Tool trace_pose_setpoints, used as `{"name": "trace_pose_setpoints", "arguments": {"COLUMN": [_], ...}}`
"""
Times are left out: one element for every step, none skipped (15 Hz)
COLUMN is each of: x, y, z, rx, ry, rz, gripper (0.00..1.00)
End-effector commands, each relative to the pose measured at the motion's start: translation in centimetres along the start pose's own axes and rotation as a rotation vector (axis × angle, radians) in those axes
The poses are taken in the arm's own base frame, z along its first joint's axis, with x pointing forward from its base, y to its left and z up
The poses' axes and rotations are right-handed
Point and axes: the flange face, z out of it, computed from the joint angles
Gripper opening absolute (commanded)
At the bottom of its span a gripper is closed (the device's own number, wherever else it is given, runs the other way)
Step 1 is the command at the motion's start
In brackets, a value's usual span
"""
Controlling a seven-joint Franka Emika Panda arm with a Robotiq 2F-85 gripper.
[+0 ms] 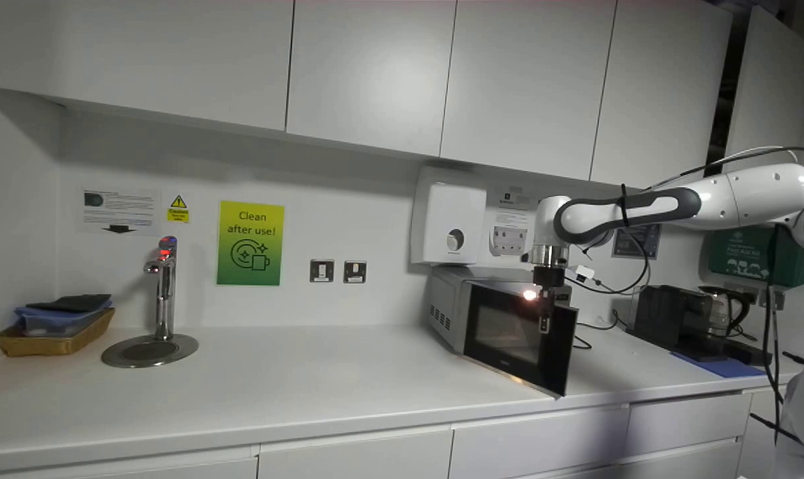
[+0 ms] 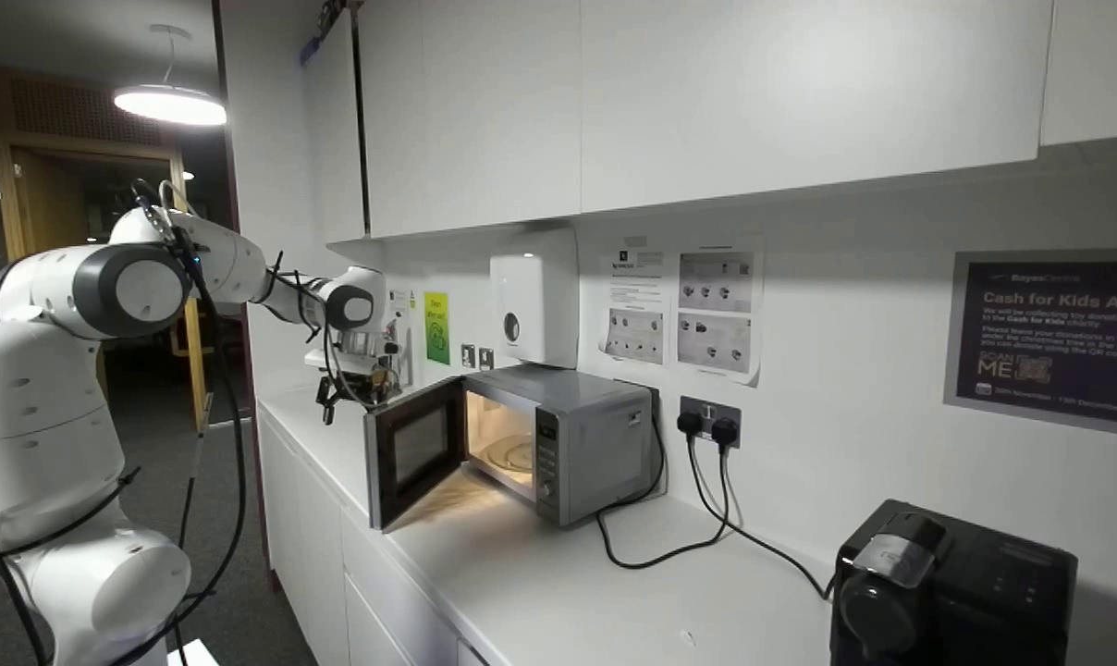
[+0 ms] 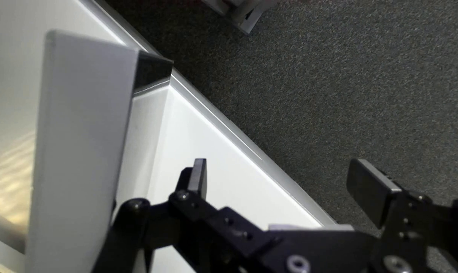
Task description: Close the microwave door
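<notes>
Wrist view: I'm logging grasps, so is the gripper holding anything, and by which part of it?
Nothing is held: the gripper stands open, with the microwave door outside its jaws.

Grey microwave (image 2: 586,444), black door (image 1: 508,332).

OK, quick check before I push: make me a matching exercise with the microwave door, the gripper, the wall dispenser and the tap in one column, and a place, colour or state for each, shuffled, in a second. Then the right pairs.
Column one
1. microwave door
2. gripper
3. wall dispenser
4. tap

Column two
A. white, above the microwave
B. jaws apart, nothing held between them
C. shiny silver metal
D. swung open, yet to be closed

Right pairs
1-D
2-B
3-A
4-C
</notes>
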Motion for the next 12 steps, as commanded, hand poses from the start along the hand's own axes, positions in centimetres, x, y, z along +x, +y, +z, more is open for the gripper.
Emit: {"name": "trace_pose_setpoints", "arguments": {"x": [-0.6,-0.7,-0.8,-0.9,-0.9,-0.9,-0.9,-1.0,-1.1,-1.1,-1.2,-1.3], "y": [0.7,1.0,1.3,1.6,2.0,2.5,3.0,3.4,3.8,4.2,4.7,5.1], "z": [-0.9,-0.9,-0.9,-1.0,-0.9,-0.7,-0.7,-0.6,-0.5,-0.4,-0.3,-0.2], "rx": [-0.045,-0.048,-0.051,-0.053,-0.055,-0.055,-0.054,-0.055,-0.056,-0.056,-0.055,-0.056], "ry": [0.015,0.016,0.017,0.016,0.017,0.016,0.017,0.018,0.018,0.017,0.016,0.014], "rz": [0.026,0.032,0.039,0.045,0.055,0.064,0.075,0.085,0.096,0.108,0.121,0.133], "gripper": [1.0,1.0,1.0,1.0,1.0,1.0,1.0,1.0,1.0,1.0,1.0,1.0]}}
